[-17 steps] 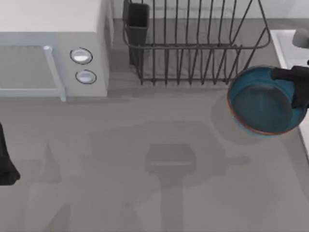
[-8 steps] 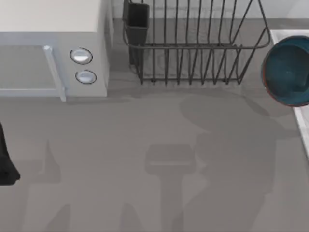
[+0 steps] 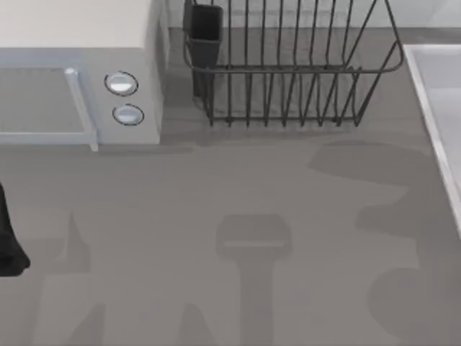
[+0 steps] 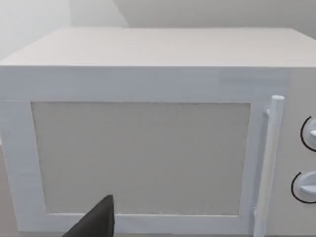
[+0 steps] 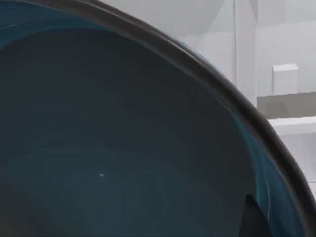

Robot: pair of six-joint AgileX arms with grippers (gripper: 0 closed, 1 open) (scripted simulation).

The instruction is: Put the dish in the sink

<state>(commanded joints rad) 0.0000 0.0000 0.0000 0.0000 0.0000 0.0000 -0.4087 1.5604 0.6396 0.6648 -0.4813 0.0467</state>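
Observation:
The dish (image 5: 123, 148) sits very close in the right wrist view, its blue glazed inside and dark rim curving across the picture. A dark fingertip (image 5: 253, 219) of my right gripper rests on the dish's inner wall near the rim, so the gripper is shut on the dish. At the right edge of the top view lies the sink (image 3: 441, 101), a pale basin with a raised rim, partly cut off. My left arm (image 3: 9, 241) is parked at the far left of the table, facing the microwave.
A white microwave (image 3: 79, 72) with two round knobs stands at the back left, and its door (image 4: 143, 158) is close in the left wrist view. A black wire dish rack (image 3: 288, 65) stands at the back middle, just left of the sink.
My right gripper has carried the dish rightward from in front of the rack, past the sink's rim and out of the top view. The left arm has not moved.

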